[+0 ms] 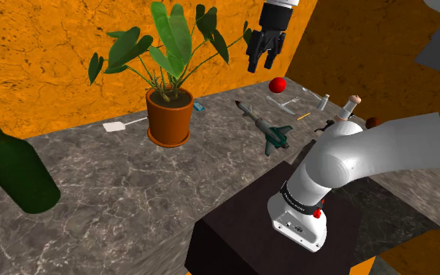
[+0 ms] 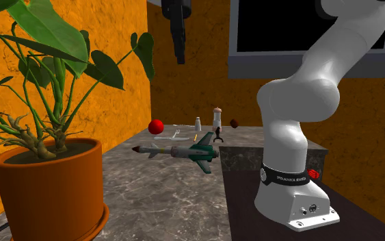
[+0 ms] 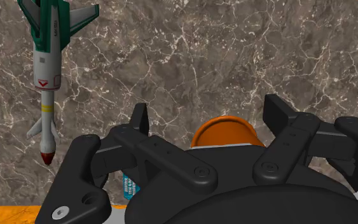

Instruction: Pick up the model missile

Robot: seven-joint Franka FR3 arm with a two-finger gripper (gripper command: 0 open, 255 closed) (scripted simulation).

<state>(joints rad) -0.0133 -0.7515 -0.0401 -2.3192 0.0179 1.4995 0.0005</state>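
Note:
The model missile (image 1: 263,126) lies flat on the dark marble counter (image 1: 132,187). It has a grey-white body, green tail fins and a red nose tip. In the second exterior view the missile (image 2: 180,152) lies with its nose toward the plant. My black gripper (image 1: 261,64) hangs high above the counter, well over the missile's nose end and apart from it. From the side the gripper (image 2: 180,58) points straight down. In the wrist view the fingers (image 3: 139,119) stand apart with nothing between them, so the gripper (image 3: 208,114) is open; the missile (image 3: 49,70) lies off to one side.
A potted plant (image 1: 169,116) in an orange pot stands beside the missile. A red ball (image 1: 277,84), small bottles (image 1: 353,103) and a white spatula (image 1: 120,125) lie along the back. A green bottle (image 1: 15,168) stands at the shoulder view's left. Orange walls bound the counter.

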